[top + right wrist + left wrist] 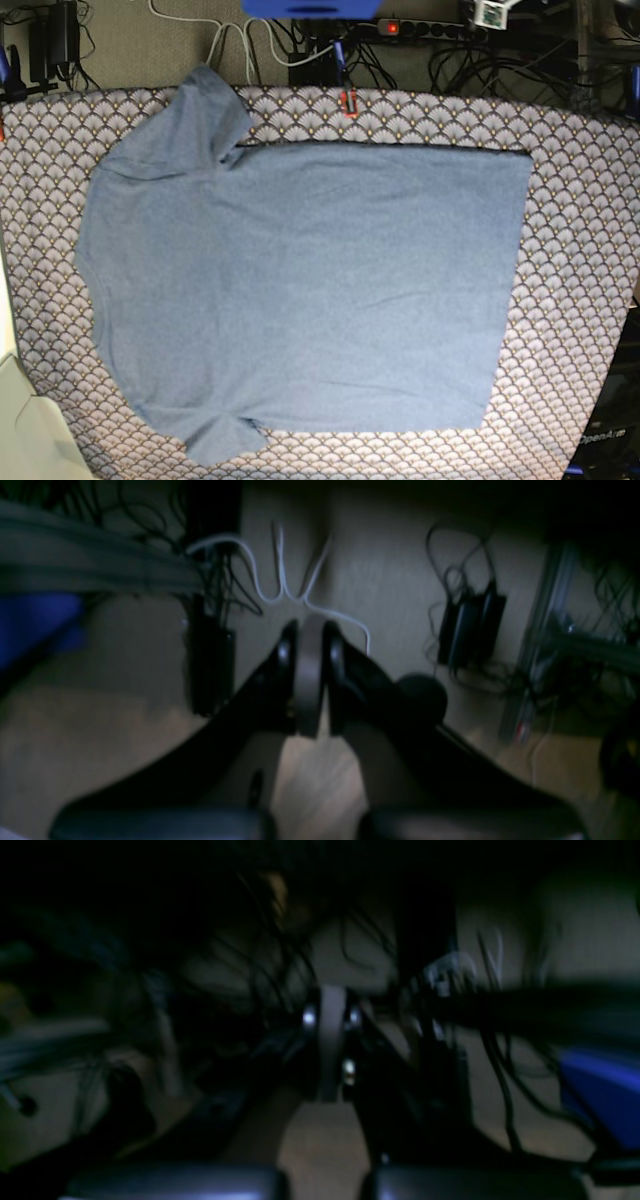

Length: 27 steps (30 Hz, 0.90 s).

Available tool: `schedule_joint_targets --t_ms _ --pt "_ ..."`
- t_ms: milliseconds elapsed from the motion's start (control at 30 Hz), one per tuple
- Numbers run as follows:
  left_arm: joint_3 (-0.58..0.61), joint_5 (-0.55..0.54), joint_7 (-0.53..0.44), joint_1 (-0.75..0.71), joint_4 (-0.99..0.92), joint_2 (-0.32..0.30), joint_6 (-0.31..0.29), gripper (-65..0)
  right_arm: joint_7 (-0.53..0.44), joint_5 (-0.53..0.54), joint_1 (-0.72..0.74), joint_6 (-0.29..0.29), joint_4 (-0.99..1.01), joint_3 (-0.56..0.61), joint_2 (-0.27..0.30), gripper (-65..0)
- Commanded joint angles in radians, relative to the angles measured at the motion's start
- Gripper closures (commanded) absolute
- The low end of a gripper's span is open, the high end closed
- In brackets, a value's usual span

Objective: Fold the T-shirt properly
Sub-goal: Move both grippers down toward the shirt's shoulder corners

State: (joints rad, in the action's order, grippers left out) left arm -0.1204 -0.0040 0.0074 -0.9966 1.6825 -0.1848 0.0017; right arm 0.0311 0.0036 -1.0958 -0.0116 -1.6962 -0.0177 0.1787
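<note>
The grey-blue T-shirt (300, 290) lies spread flat, plain side up, on the scallop-patterned tablecloth (580, 200). Its neck end is to the left, its hem to the right, with one sleeve (205, 110) at the back left and the other (215, 440) at the front left. Of the arms, only a bit of the left gripper shows in the base view. The left gripper (330, 1040) and the right gripper (309, 680) each appear in their own dark, blurred wrist view. Both have their jaws together, hold nothing, and hang over floor and cables away from the shirt.
Cables, a power strip (420, 27) and a blue object (310, 6) lie behind the table's far edge. A red clip (350, 103) sits on that edge. Black power adapters (470, 625) and a white cable (280, 585) lie on the floor.
</note>
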Motion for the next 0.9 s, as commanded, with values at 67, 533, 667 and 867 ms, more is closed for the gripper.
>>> schedule_joint_targets --t_ms 67,533,667,867 --pt "-0.040 0.002 -0.022 -0.063 0.152 -0.003 -0.002 -0.4 -0.023 -0.001 -0.085 0.000 -0.152 -0.034 0.015 0.0" --pt "-0.077 -0.241 -0.022 -0.058 0.305 -0.012 -0.004 -25.2 -0.029 0.003 0.016 -0.001 -0.331 -0.077 0.034 -20.2" --pt "-0.092 -0.265 -0.022 -0.049 0.305 -0.012 -0.004 -25.7 -0.020 0.172 0.087 -0.020 -0.327 -0.080 0.032 -28.2" --pt "-0.123 -0.265 -0.020 -0.012 0.304 -0.012 -0.002 -25.7 0.189 0.522 0.200 -0.150 -0.325 -0.083 0.068 -31.5"
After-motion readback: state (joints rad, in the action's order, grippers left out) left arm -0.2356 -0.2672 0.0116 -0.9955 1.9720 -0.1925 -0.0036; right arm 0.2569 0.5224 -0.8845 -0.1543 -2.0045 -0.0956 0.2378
